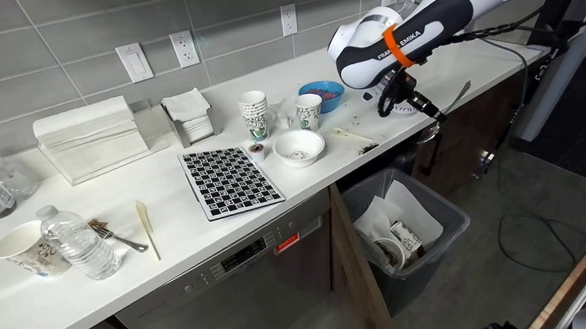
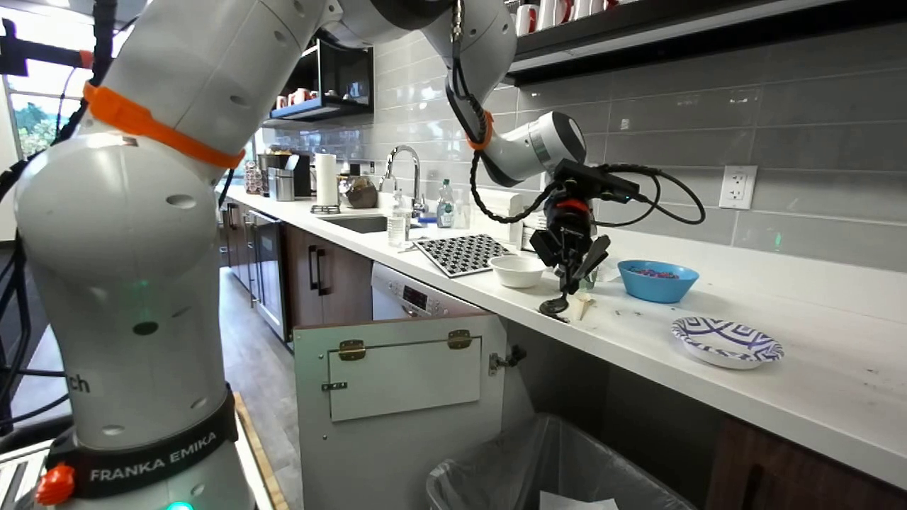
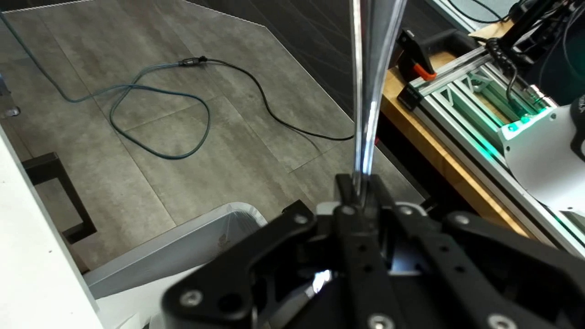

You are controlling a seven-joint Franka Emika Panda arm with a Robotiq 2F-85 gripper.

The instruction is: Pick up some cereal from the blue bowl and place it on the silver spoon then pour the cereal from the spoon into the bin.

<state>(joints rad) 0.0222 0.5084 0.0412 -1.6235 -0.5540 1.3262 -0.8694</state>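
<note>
1. In an exterior view, the nearly closed jaws pinch the silver spoon [image 1: 453,103] by its handle [image 1: 463,91]; its head [image 1: 428,134] hangs tilted beneath them. Left of the jaws, well apart, the blue bowl [image 1: 334,104] of cereal [image 1: 323,93] rests on the surface [image 1: 173,202]; the lined bin [image 1: 453,219] stands below.
2. In an exterior view, the spoon's head looks dark; I cannot tell whether it carries cereal.
3. In the wrist view, the bin lies left of the jaws. The spoon seems light, stiff, slippery; gripping mid-handle should limit twisting.

In an exterior view: cereal bowl [image 1: 332,104] on counter [image 1: 157,183], behind cup [image 1: 309,113]; bin [image 1: 407,287] in front, lower; spoon [image 1: 428,134] in gripper [image 1: 441,117], can't tell if over bin.
</note>
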